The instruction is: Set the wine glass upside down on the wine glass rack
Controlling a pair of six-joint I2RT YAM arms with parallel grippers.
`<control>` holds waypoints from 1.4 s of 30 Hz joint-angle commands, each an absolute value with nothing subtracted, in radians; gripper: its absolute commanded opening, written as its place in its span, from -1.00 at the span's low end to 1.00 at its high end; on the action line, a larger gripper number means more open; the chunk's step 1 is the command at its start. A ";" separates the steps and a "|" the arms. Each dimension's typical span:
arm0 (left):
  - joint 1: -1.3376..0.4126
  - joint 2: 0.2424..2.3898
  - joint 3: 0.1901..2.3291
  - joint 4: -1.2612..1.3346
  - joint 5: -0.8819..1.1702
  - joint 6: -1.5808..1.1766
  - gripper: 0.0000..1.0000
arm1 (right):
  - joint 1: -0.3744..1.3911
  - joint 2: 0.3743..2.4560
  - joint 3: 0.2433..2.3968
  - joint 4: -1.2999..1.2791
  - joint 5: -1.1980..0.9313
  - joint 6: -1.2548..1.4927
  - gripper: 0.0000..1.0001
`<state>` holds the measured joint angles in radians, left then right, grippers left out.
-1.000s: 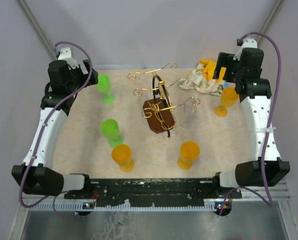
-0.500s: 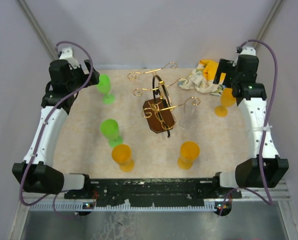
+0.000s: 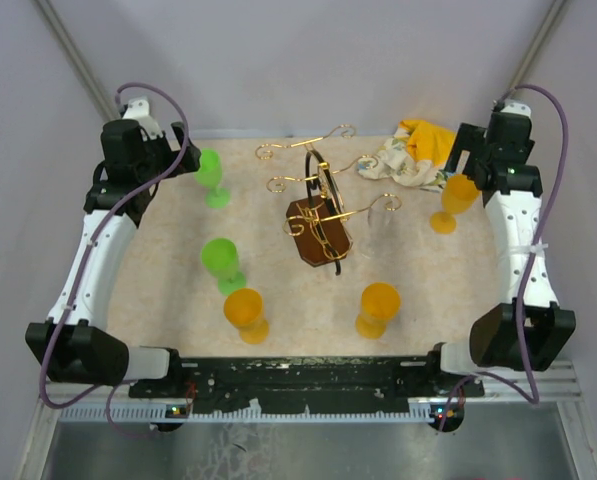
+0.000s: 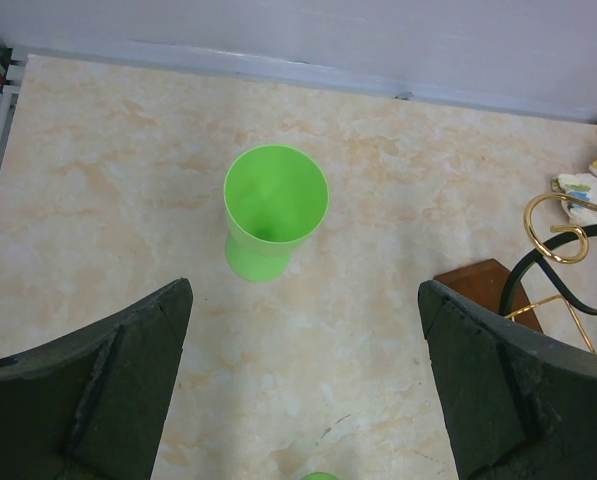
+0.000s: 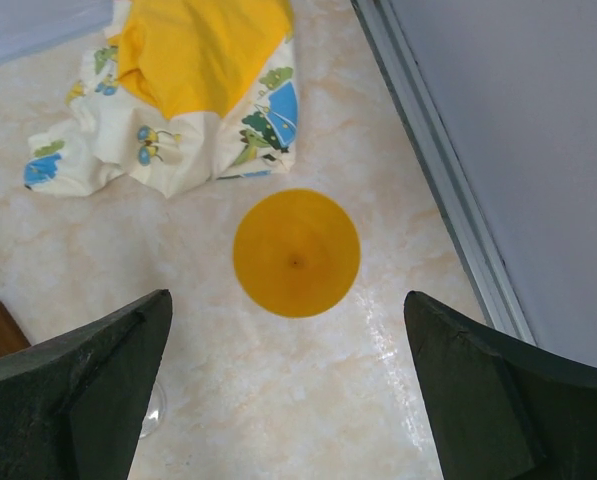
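Two robot arms stretch along opposite edges of a marbled table [image 3: 178, 300]. The left arm [image 3: 90, 248] runs up the left side to the far corner, where the left gripper [image 4: 303, 385] points toward a green glass [image 4: 275, 205], its fingers [image 4: 88, 390] spread wide and holding nothing. The right arm [image 3: 515, 240] mirrors it on the right side, and the right gripper [image 5: 288, 390] hangs above an orange glass [image 5: 296, 252], also splayed and empty. Five coloured glasses stand on the table, two green and three orange. A second green glass [image 3: 221, 258] is left of centre, and two more orange ones sit near the front edge, one at front left [image 3: 245, 310] and one at front right [image 3: 378, 305]. A single clear glass [image 5: 153, 410], faint from overhead, stands with its foot on the table just right of the rack [image 3: 318, 205]. That one gold wire rack, on its dark wooden base, occupies the middle of the table, with every coloured glass apart from it. One patterned yellow-and-white cloth [image 3: 413, 155] lies crumpled in the far right corner, near the orange glass under the right gripper.
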<state>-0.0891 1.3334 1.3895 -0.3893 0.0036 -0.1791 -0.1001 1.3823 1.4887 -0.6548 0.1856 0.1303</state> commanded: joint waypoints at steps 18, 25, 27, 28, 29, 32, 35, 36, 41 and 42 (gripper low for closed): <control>-0.091 1.349 1.410 -0.376 0.021 -0.165 1.00 | -0.177 1.537 1.487 -0.649 -0.006 0.119 0.62; -0.091 1.356 1.402 -0.376 -0.017 -0.175 1.00 | -0.176 1.590 1.478 -0.638 -0.056 0.121 0.52; -0.090 1.357 1.398 -0.374 -0.027 -0.178 1.00 | -0.176 1.604 1.471 -0.629 -0.058 0.120 0.48; -0.090 1.358 1.396 -0.374 -0.031 -0.179 0.99 | -0.176 1.612 1.470 -0.623 -0.059 0.118 0.45; -0.091 1.358 1.395 -0.373 -0.033 -0.180 1.00 | -0.176 1.622 1.470 -0.620 -0.061 0.118 0.43; -0.091 1.361 1.395 -0.373 -0.032 -0.182 1.00 | -0.176 1.643 1.474 -0.615 -0.061 0.115 0.32; -0.091 1.363 1.399 -0.376 -0.035 -0.183 1.00 | -0.176 1.692 1.482 -0.614 -0.054 0.112 0.06; -0.091 1.362 1.400 -0.375 -0.036 -0.184 0.99 | -0.176 1.695 1.487 -0.616 -0.047 0.111 -0.08; -0.091 1.361 1.401 -0.366 -0.019 -0.207 0.99 | -0.173 1.699 1.508 -0.628 -0.015 0.100 -0.54; -0.091 1.362 1.402 -0.363 -0.013 -0.212 1.00 | -0.172 1.701 1.513 -0.635 -0.008 0.098 -0.68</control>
<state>-0.0891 1.3563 1.3891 -0.3882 -0.0257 -0.1886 -0.1730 1.7100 1.4658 -0.6521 -0.0395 0.1135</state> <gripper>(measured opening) 0.998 0.257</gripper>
